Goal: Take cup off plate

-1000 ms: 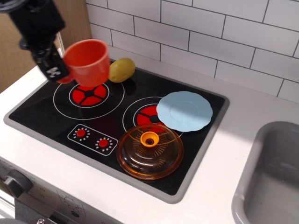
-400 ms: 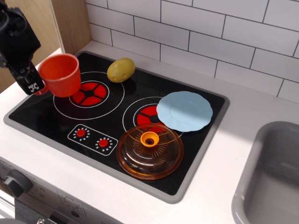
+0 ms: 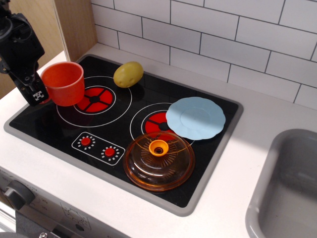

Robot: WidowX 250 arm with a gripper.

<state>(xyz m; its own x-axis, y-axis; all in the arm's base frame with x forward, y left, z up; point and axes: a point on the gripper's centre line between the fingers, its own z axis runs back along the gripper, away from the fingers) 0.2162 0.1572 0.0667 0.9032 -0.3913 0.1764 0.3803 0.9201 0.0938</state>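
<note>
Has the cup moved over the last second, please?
Yes. The cup, held by the gripper, went left and down, away from the potato, to the left burner's edge.

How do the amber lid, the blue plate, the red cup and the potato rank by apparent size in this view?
1. amber lid, though it lies nearer the camera
2. plate
3. cup
4. potato

cup (image 3: 63, 83) orange-red | plate (image 3: 195, 117) pale blue | lid (image 3: 159, 159) amber

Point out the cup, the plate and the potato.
cup (image 3: 63, 83), main camera view, on its outer wall.
plate (image 3: 195, 117), main camera view, on its flat centre.
potato (image 3: 128, 74), main camera view, on its middle.
</note>
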